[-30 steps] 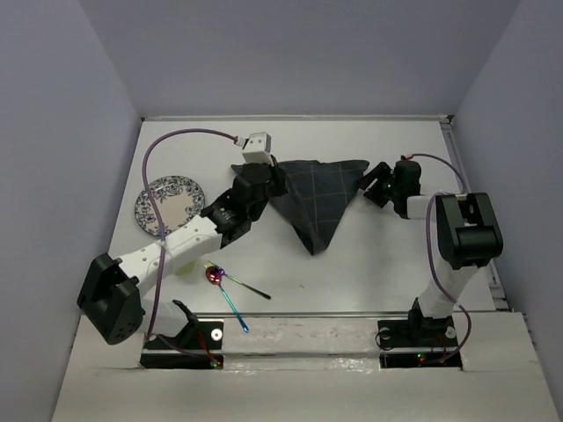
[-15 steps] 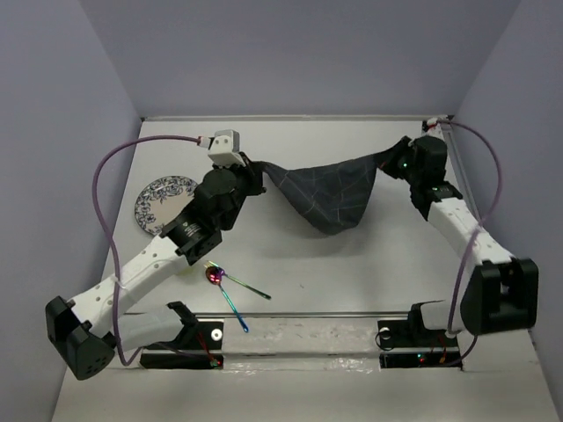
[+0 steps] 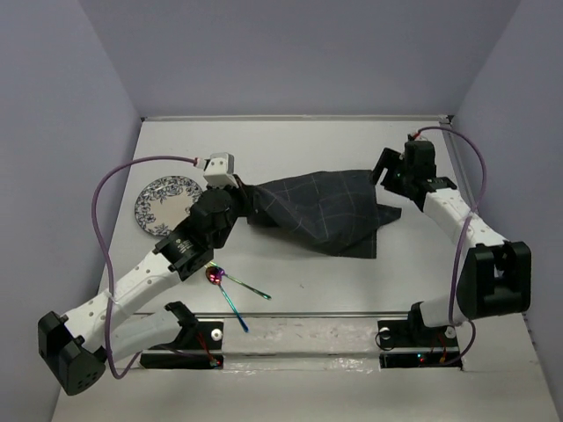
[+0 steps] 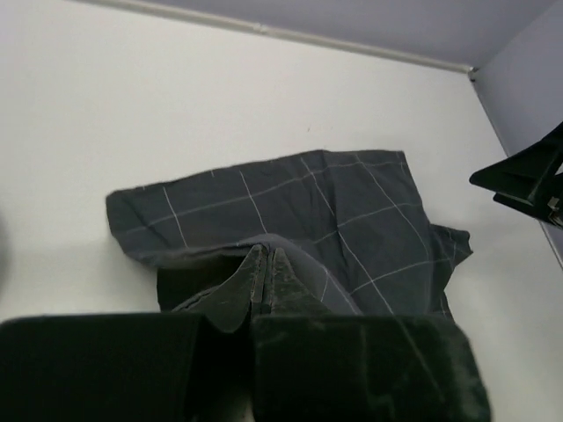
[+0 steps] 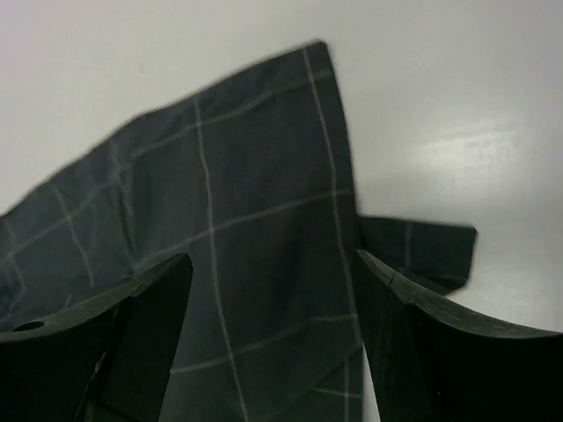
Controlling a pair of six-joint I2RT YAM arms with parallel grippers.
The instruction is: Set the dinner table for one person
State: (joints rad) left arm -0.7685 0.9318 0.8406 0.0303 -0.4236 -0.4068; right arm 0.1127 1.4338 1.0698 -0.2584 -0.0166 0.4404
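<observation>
Nearest you, by the arm bases, an iridescent spoon (image 3: 214, 276) lies on the white dinner table (image 3: 352, 281). Beyond it, your left gripper (image 4: 264, 264) is pinched tight on the left hem of the dark checked cloth (image 3: 321, 211), which lies mostly spread mid-table with its right corner rumpled. Your right gripper (image 5: 268, 264) hangs wide apart over that edge, gripping nothing. You seem to be laying the placemat. Next, smooth that corner, let go, then fetch the patterned plate (image 3: 167, 204) at left. Plain lavender walls (image 3: 290, 53) close the far side.
</observation>
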